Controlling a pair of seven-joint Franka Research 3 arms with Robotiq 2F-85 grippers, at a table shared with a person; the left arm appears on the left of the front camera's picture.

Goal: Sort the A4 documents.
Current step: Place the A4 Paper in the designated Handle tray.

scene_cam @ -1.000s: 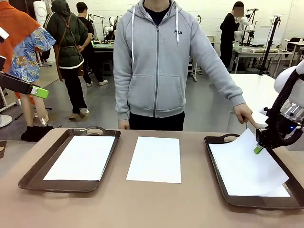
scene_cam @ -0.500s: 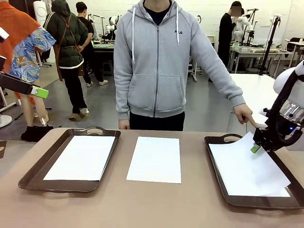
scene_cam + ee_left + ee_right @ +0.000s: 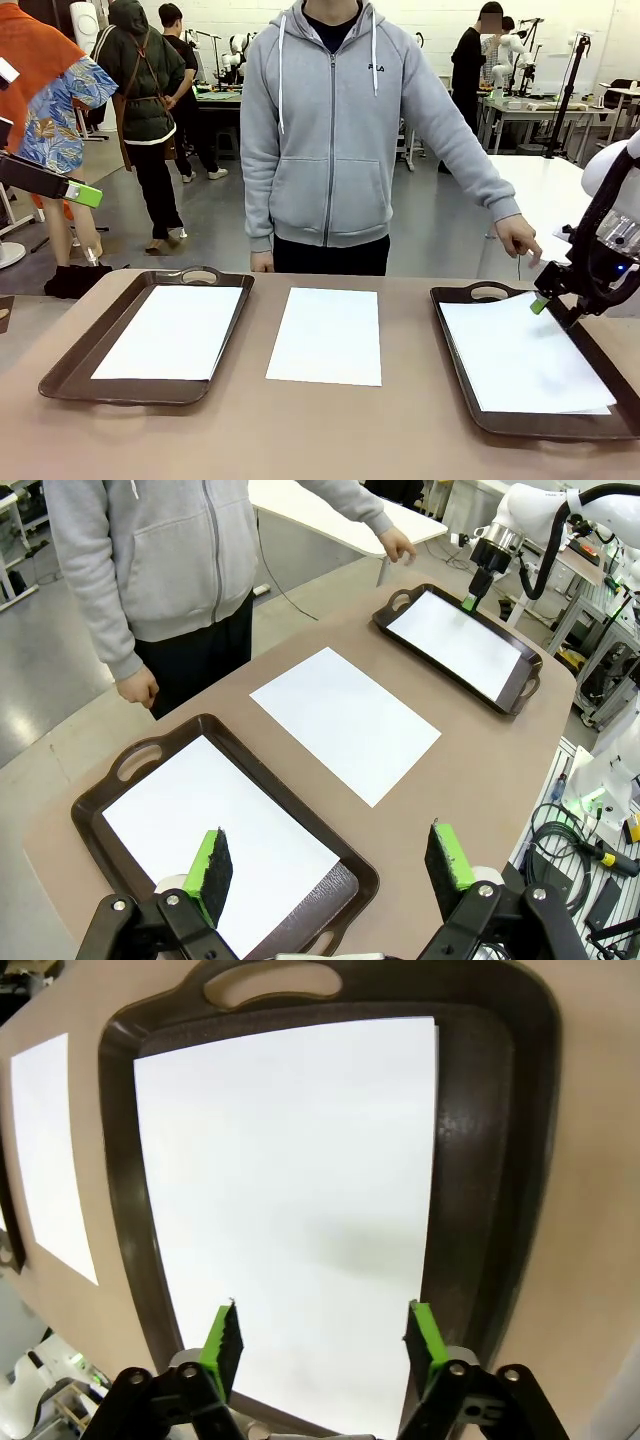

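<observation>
Four white A4 documents are in view. One lies in the left brown tray [image 3: 70, 372], one [image 3: 327, 335] rests flat on the table between the trays, and two lie stacked in the right tray [image 3: 455, 345]. My right gripper [image 3: 548, 296] hovers open just above that tray's far right corner with nothing between its fingers; in its wrist view [image 3: 322, 1335] the top sheet [image 3: 290, 1190] is still settling below. My left gripper [image 3: 330, 865] is open and empty, high above the left tray's sheet [image 3: 215, 825]; it shows at the left edge [image 3: 85, 194].
A person in a grey hoodie stands at the far side, one hand [image 3: 520, 238] held near the right tray's far corner, the other [image 3: 261, 262] by the table edge. Bare brown tabletop [image 3: 300, 430] runs along the front. Cables and gear [image 3: 590, 850] sit beyond the table's right end.
My right gripper opened and let go of the sheet, which is still settling onto the other one in the right tray. The gripper drew up and back a little. The left arm stayed still.
</observation>
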